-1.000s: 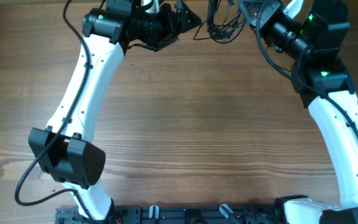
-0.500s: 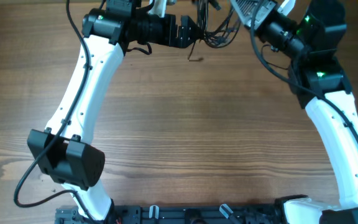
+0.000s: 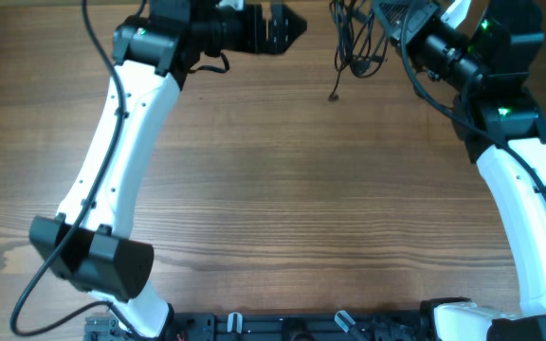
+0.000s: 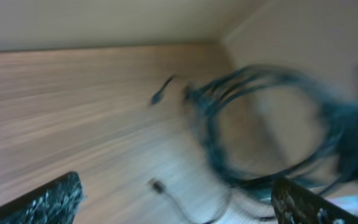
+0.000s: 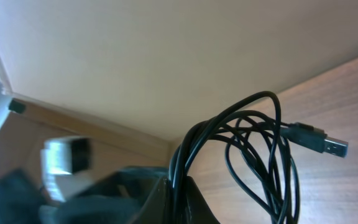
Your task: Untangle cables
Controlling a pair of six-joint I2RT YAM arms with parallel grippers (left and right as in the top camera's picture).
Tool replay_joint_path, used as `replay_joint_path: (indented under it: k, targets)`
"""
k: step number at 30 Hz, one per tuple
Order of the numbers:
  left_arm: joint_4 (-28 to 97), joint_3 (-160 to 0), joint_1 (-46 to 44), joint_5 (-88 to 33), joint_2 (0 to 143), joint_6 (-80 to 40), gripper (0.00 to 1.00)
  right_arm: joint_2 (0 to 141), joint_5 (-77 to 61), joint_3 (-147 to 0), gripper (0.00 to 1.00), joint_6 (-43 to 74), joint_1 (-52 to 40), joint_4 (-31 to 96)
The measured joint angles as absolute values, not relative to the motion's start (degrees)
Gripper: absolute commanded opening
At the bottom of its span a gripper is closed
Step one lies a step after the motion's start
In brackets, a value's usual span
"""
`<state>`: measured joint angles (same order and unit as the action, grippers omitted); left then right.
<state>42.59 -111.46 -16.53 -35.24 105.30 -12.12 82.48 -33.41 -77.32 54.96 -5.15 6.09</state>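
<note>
Black thin cables [image 5: 247, 140]: a looped bundle at the far edge of the brown wooden counter [image 3: 273, 189], pinched in my right pincer [image 5: 178, 194].
Right pincer: pressed together on the bundle, I judge to anchor it.
Left pincer [image 4: 176, 208]: spread wide, empty, facing the loops, probably to take one strand.

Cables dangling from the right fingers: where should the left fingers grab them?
Probably the loose strand ending in a plug tip: it sticks out from the bunched cables pinched in the right fingers, on the side facing the open left fingers, so come from there.
</note>
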Motion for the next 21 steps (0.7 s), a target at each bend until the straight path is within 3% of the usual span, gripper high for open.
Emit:
replay_joint_path:
  k: [2,7,12,16,21]
  targets:
    - [37.47,-111.5,-16.56,-40.01,102.65,-21.5,0.99,82.48,-33.39,-77.32,0.04,53.82,-5.65,7.75]
    - [38.28,-111.5,-19.16,-41.6,101.54,-25.85,0.99,82.48,-33.12,-77.32,0.05,53.54,-8.03,8.36]
    - [43.66,-111.48,-21.1,-33.01,101.54,-25.61,0.94,82.48,-33.17,-77.32,0.04,53.23,-8.32,8.8]
    - [46.98,-111.48,-21.5,-23.16,101.56,-25.17,0.95,82.48,-34.15,-77.32,0.04,53.25,-8.32,8.29]
    - [46.59,-111.48,-22.39,-20.58,101.56,-25.15,0.98,82.48,-34.98,-77.32,0.04,53.23,-8.38,8.1]
